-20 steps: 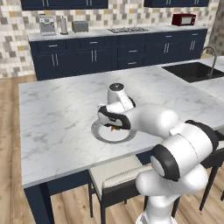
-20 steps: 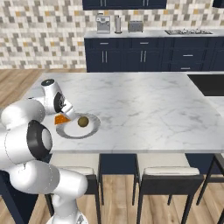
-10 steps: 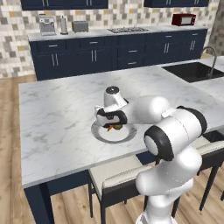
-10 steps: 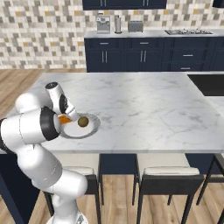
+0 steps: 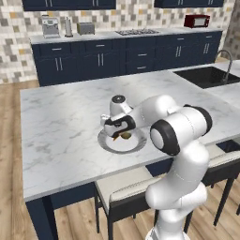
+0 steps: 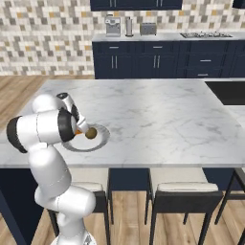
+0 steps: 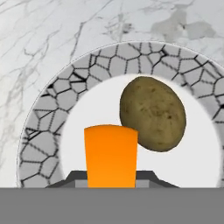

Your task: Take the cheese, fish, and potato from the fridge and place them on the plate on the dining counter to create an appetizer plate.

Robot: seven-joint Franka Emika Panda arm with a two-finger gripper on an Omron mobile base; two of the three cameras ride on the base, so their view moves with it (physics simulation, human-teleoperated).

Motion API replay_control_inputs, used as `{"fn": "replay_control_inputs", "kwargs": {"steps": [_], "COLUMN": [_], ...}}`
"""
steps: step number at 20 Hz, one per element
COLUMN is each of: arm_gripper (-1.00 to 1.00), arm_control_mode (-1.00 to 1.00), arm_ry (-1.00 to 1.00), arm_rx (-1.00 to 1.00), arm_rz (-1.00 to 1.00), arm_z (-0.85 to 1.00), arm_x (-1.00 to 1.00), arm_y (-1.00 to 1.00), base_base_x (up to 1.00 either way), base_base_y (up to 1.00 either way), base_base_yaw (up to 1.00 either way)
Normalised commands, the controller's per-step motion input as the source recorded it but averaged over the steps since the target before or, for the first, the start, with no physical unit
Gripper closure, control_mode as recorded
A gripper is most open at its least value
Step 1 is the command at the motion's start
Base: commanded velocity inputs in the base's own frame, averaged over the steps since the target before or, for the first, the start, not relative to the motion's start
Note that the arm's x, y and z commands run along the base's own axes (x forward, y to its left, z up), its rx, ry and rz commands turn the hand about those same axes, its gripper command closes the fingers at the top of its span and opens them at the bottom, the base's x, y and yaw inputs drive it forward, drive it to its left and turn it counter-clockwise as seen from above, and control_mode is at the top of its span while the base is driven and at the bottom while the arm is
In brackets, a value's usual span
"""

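cheese (image 7: 110, 155) is sitting between my finger tips, an orange wedge standing upright at the bottom of the hand view, and my gripper (image 7: 111, 178) is clamping shut on it. it is hanging over the white middle of the plate (image 7: 52, 127), whose grey rim is showing a cracked, stone-like pattern. potato (image 7: 152, 113) is lying on the plate just beside the cheese, olive-brown and speckled, its lower left edge seeming to touch the wedge's upper right corner. in the right base view the potato (image 6: 91, 133) is showing on the plate (image 6: 98, 142) next to my gripper (image 6: 79, 131), with a bit of orange beside it. the plate (image 5: 112, 145) is resting on the dining counter (image 5: 56, 117), near its front edge, above the stools (image 5: 124, 190). along the tiled wall, navy cabinets (image 5: 98, 61) are carrying a coffee machine (image 5: 48, 26) and a toaster (image 5: 86, 28), and a red microwave (image 5: 196, 20) is standing further right.
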Motion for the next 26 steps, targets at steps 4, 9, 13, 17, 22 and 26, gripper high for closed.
{"fn": "replay_control_inputs", "kwargs": {"steps": [4, 9, 13, 17, 22, 26], "arm_gripper": [1.00, 1.00, -1.00, -1.00, -1.00, -1.00], "arm_control_mode": [-1.00, -1.00, -1.00, -1.00, -1.00, -1.00], "arm_ry": [0.00, 0.00, 0.00, 0.00, 0.00, -0.01], "arm_rx": [0.00, 0.00, 0.00, 0.00, 0.00, 0.00], "arm_rz": [0.00, 0.00, 0.00, -0.03, -0.04, 0.00], "arm_z": [-0.28, -0.23, -0.09, 0.01, 0.14, 0.62], "arm_x": [0.36, 0.28, 0.15, -0.01, -0.05, -0.37], "arm_y": [0.02, 0.07, 0.06, -0.01, -0.05, -0.01], "base_base_x": [0.00, 0.00, 0.00, 0.00, 0.00, 0.00], "base_base_y": [0.00, 0.00, 0.00, 0.00, 0.00, 0.00], "base_base_yaw": [0.00, 0.00, 0.00, 0.00, 0.00, 0.00]}}
